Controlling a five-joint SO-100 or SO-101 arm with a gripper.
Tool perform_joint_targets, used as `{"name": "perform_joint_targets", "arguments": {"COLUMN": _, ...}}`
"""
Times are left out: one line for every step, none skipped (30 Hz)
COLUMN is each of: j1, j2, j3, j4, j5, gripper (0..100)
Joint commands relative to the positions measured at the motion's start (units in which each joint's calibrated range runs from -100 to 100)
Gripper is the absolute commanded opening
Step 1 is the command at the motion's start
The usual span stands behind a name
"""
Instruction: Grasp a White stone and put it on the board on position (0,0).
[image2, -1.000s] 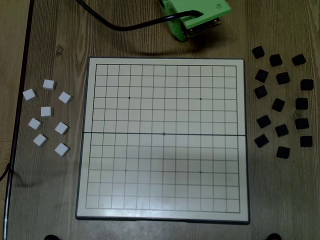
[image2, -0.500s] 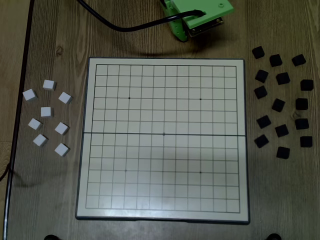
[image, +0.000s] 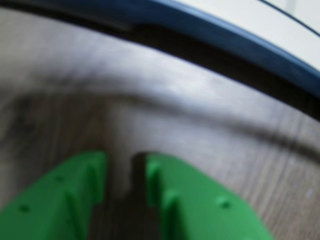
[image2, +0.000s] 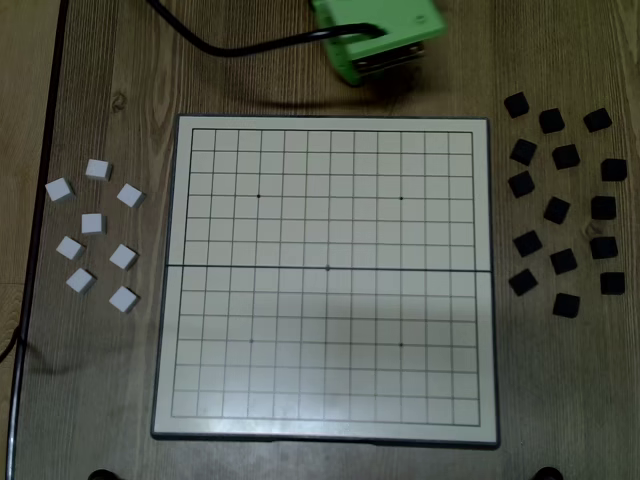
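White stones, eight of them, lie loose on the wooden table (image2: 110, 60) at the 9 o'clock side of the board (image2: 325, 280) in the fixed view, clear of its rim; one White stone (image2: 123, 256) sits nearest that rim. None is on the grid. Position (0,0) (image2: 328, 268), the dotted crossing on the thick midline, is bare.

Nearest the wrist camera, the gripper (image: 125, 167) fills the bottom of the wrist view: two green fingers (image: 75, 195) with a narrow gap between them, slightly parted, holding nothing and closed on nothing. Bare wood grain shows through the gap; whether the tips touch the table is not clear in the blur. Beyond the fingers lies more blurred wood, then at 12 to 2 o'clock the board's dark rim (image: 225, 40) and a strip of its cream surface.

The fixed view gives what the wrist view cannot: the arm's green body (image2: 378, 32) just past the board's 12 o'clock edge with a black cable (image2: 240, 45) trailing toward 10 o'clock, and the black blocks (image2: 563, 260) scattered off the 3 o'clock side. The fingers themselves are hidden there under the arm.
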Motion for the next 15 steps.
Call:
{"name": "perform_joint_targets", "arguments": {"j1": 5.1, "j2": 1.3, "j3": 0.6, "j4": 3.6, "j5": -2.0, "gripper": 6}}
{"name": "perform_joint_targets", "arguments": {"j1": 6.3, "j2": 2.7, "j3": 0.6, "j4": 2.2, "j5": -2.4, "gripper": 6}}
{"name": "perform_joint_targets", "arguments": {"j1": 7.1, "j2": 4.5, "j3": 0.3, "j4": 0.7, "j5": -2.8, "gripper": 6}}
{"name": "perform_joint_targets", "arguments": {"j1": 8.0, "j2": 6.2, "j3": 0.0, "j4": -0.7, "j5": -3.1, "gripper": 6}}
{"name": "perform_joint_targets", "arguments": {"j1": 8.8, "j2": 8.1, "j3": -0.4, "j4": -2.4, "j5": -3.3, "gripper": 6}}
{"name": "perform_joint_targets", "arguments": {"j1": 9.6, "j2": 10.4, "j3": -1.1, "j4": -4.3, "j5": -3.6, "gripper": 6}}
{"name": "perform_joint_targets", "arguments": {"j1": 10.3, "j2": 13.2, "j3": -2.1, "j4": -6.2, "j5": -4.1, "gripper": 6}}
{"name": "perform_joint_targets", "arguments": {"j1": 11.0, "j2": 17.6, "j3": -4.1, "j4": -8.6, "j5": -4.3, "gripper": 6}}
{"name": "perform_joint_targets", "arguments": {"j1": 11.6, "j2": 20.1, "j3": -5.5, "j4": -9.6, "j5": -4.4, "gripper": 6}}
{"name": "perform_joint_targets", "arguments": {"j1": 12.4, "j2": 24.2, "j3": -7.8, "j4": -11.1, "j5": -4.5, "gripper": 6}}
{"name": "perform_joint_targets", "arguments": {"j1": 13.2, "j2": 28.1, "j3": -10.6, "j4": -12.0, "j5": -4.5, "gripper": 6}}
{"name": "perform_joint_targets", "arguments": {"j1": 14.1, "j2": 31.9, "j3": -13.7, "j4": -12.4, "j5": -4.4, "gripper": 6}}
{"name": "perform_joint_targets", "arguments": {"j1": 14.9, "j2": 35.6, "j3": -17.2, "j4": -12.3, "j5": -4.3, "gripper": 6}}
{"name": "perform_joint_targets", "arguments": {"j1": 15.8, "j2": 39.1, "j3": -20.5, "j4": -11.9, "j5": -4.4, "gripper": 6}}
{"name": "perform_joint_targets", "arguments": {"j1": 16.8, "j2": 42.6, "j3": -24.2, "j4": -11.4, "j5": -4.2, "gripper": 6}}
